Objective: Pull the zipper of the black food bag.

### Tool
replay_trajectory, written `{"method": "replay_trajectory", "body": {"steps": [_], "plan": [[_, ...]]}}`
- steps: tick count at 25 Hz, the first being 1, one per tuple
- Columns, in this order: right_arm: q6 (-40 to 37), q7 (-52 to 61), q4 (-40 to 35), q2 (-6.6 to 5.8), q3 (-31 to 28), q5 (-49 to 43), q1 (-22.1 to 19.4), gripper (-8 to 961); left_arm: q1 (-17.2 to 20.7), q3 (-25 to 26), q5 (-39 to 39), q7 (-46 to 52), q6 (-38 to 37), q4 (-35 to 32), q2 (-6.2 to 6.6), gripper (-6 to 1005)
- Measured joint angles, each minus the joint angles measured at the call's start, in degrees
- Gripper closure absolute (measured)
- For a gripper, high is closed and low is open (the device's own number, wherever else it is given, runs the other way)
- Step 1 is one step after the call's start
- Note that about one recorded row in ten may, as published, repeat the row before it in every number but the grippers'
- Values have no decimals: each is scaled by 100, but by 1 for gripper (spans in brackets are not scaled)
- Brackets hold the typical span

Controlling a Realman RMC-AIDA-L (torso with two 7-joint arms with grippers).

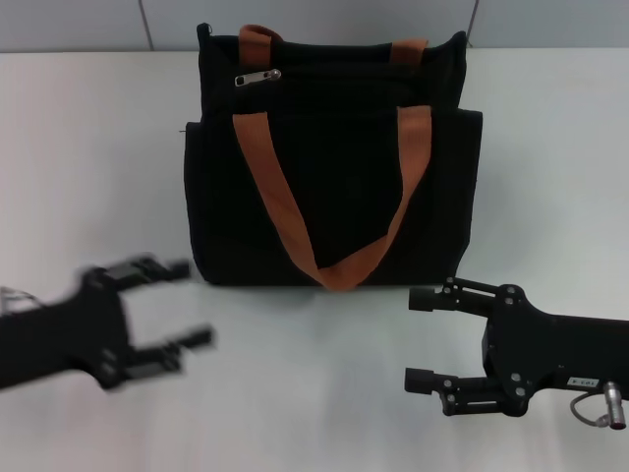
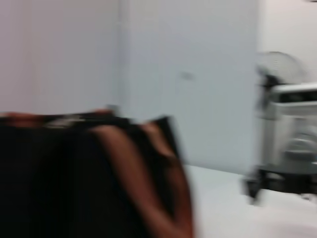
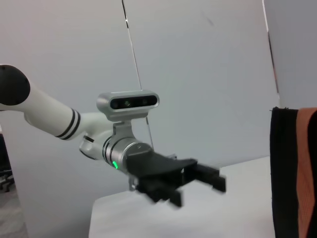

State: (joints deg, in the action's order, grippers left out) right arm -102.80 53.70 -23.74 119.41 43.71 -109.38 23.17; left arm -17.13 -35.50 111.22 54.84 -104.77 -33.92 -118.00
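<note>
The black food bag (image 1: 334,157) stands upright at the middle back of the white table, with two rust-orange handles. Its silver zipper pull (image 1: 257,77) lies on the top edge near the bag's left end. My left gripper (image 1: 187,303) is open and empty, low at the left, in front of the bag's lower left corner. My right gripper (image 1: 423,339) is open and empty, at the right in front of the bag's lower right corner. The bag also shows in the left wrist view (image 2: 59,173) and in the right wrist view (image 3: 292,173). The right wrist view shows the left gripper (image 3: 208,186).
The white table (image 1: 88,157) stretches to either side of the bag and in front of it. A grey wall (image 1: 344,20) rises close behind the bag. The left wrist view shows the right arm (image 2: 287,148) farther off.
</note>
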Motion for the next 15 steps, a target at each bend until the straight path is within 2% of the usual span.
{"method": "replay_trajectory", "body": {"steps": [2,3,4,6,7,8,11,13,15], "plan": [[3,10,12,-2,4,0,-17,122,105,884,-114,40,78,49,30,255],[6,8,37,2,-21,0,-42,122,119,1724,-330,51,170,183,0,257],[6,8,37,2,-21,0,-42,122,119,1724,-330,51,170,183,0,258],[9,-25,132,9,-28,4,-22,122,6,2368,-607,65,446,397,-50,262],[11,-32,193,9,-29,7,-3,122,-80,2507,-675,69,614,486,-59,263],[17,-38,296,9,-29,11,34,122,-223,2573,-692,69,803,587,-63,265],[16,-95,351,8,-30,20,40,122,-606,2278,-633,40,1281,832,-60,270],[-5,-509,633,16,-31,130,40,121,-856,1974,-626,38,1634,975,-70,273],[-10,-644,742,15,-32,173,39,121,-1077,1448,-588,38,1888,1059,-85,276]]}}
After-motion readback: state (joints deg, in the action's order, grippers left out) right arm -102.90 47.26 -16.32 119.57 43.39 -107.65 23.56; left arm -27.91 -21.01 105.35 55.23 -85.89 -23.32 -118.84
